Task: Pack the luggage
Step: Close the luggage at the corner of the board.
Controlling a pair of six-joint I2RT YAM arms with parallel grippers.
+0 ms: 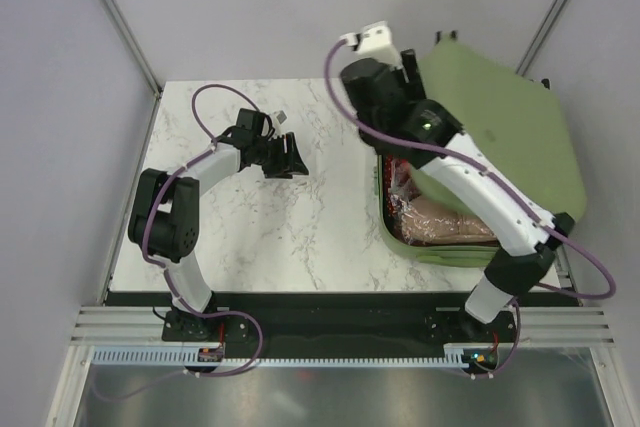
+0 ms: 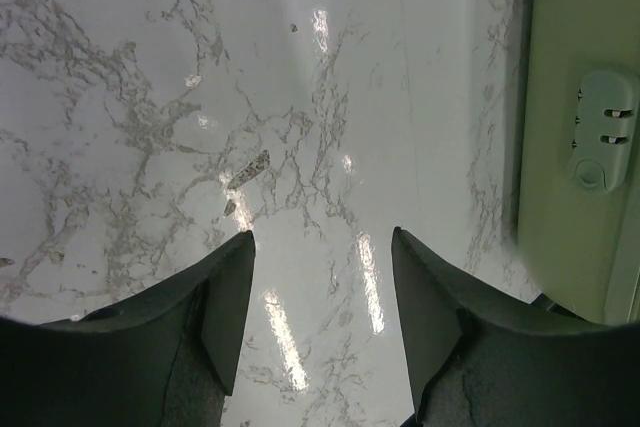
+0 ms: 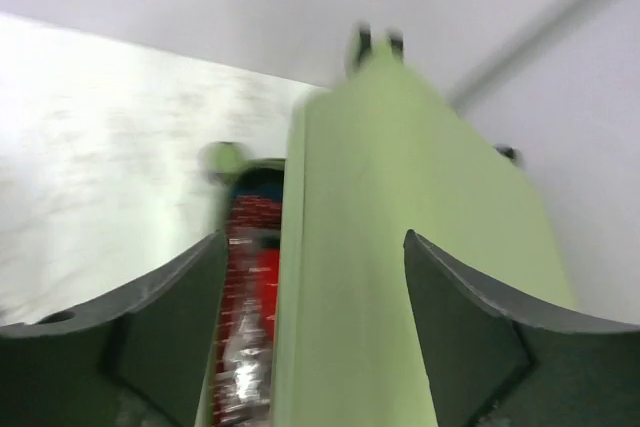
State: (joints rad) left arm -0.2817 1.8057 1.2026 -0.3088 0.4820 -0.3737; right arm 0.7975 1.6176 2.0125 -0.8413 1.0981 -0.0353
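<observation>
Nearest the lens in the left wrist view, the left end effector (image 2: pixel 322 247) is seen with its fingers spread and nothing between them, poised over bare marble near the middle of the counter (image 1: pixel 290 237). In the right wrist view the right end effector (image 3: pixel 315 247) is likewise spread, with the left edge of the raised lid lying between its fingers; whether that edge is touched cannot be told through the blur. The luggage (image 1: pixel 500 137) is set along the right edge of the counter, from the far right corner towards the near one, and appears to overhang that edge. Its lid is tilted partway over the base, so the step in hand is judged to be the closing of the lid over contents already loaded. For the next move the lid would need to be brought down squarely, and anything standing above the left rim kept clear. Only the top view shows the pinkish bundle (image 1: pixel 445 222) in the open near part; a red-and-white packet (image 3: pixel 245 277) is seen under the lid edge from the right wrist, and a pale latch (image 2: pixel 598 127) on the shell only from the left wrist
</observation>
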